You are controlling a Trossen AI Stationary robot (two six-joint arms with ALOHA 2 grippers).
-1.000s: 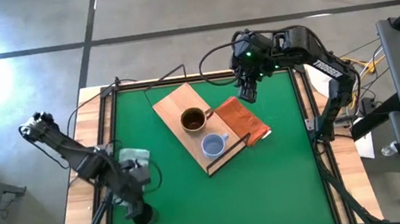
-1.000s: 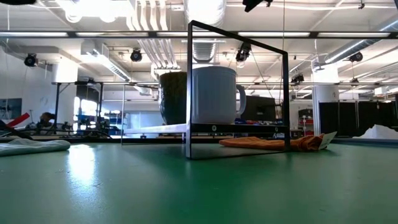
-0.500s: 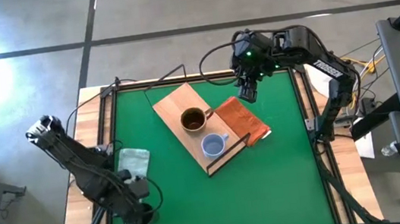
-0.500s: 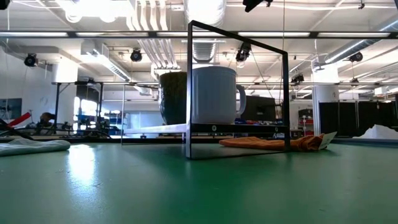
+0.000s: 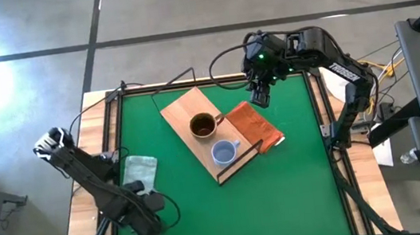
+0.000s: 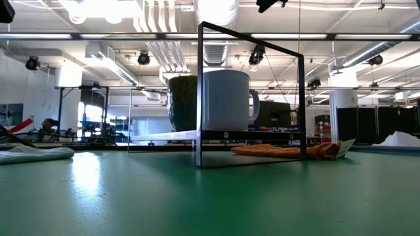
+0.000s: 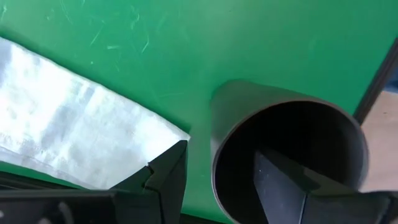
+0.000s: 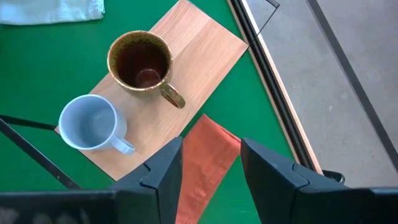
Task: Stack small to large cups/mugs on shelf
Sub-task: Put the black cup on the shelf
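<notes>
The black cup point(image 7: 286, 143) stands at the table's near left corner, hidden under my left gripper point(image 5: 149, 221) in the high view. That gripper point(image 7: 219, 163) is open. One finger is inside the cup and one outside its wall, with a gap showing on both sides. The brown mug point(image 5: 204, 124) and the blue-grey mug point(image 5: 224, 153) stand upright on the tan shelf point(image 5: 186, 108), which rests raised on a black frame point(image 6: 199, 98). My right gripper point(image 5: 259, 95) is open and empty, high above the table's far side.
An orange cloth point(image 5: 258, 128) lies beside the shelf on its right. A pale cloth point(image 5: 140, 172) lies flat just beyond the black cup and also shows in the left wrist view point(image 7: 74, 137). The table's black rail point(image 7: 379, 81) runs close by the cup.
My left arm has swung toward the table's near edge and come down over the black cup. The cup showed beside the gripper in the high view a second ago and is now covered by it. The mugs, shelf and right arm have kept still.
</notes>
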